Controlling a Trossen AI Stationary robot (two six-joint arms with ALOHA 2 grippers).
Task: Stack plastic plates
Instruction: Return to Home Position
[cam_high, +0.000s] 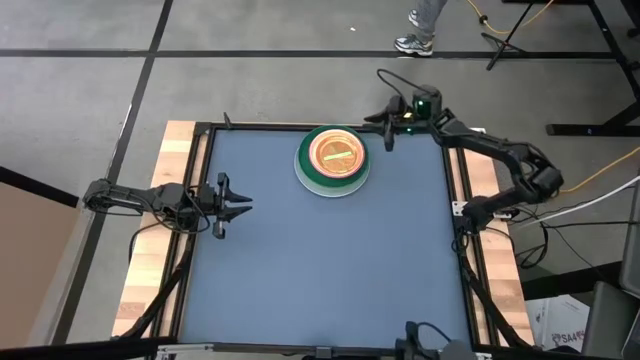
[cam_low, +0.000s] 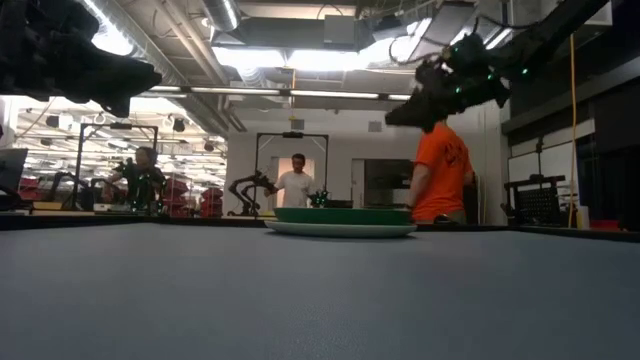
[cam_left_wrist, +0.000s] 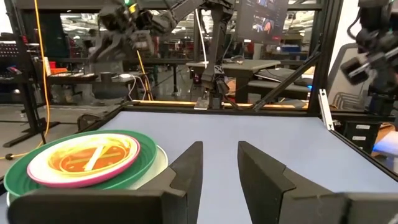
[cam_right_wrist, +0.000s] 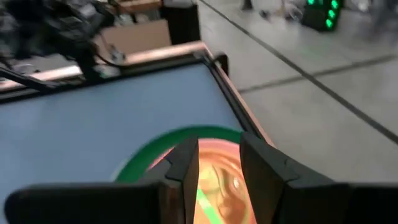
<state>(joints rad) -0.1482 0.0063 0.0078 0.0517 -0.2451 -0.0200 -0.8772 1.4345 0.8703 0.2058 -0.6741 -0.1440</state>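
Plate stack (cam_high: 333, 160): just beside right tool (cam_high: 382, 128), spread, empty; low swing home could clip rim. Left tool (cam_high: 238, 205) spread, far off.

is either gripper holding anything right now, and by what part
Nothing is held: left gripper and right gripper are both open and empty, clear of the plates.

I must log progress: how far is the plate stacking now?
Done: one stack of round plastic plates holds every plate in view, dark green and pale below, translucent ones on top. In hand: nothing; left pincer and right pincer are open, empty, clear of it. Left: probably only parking both arms.
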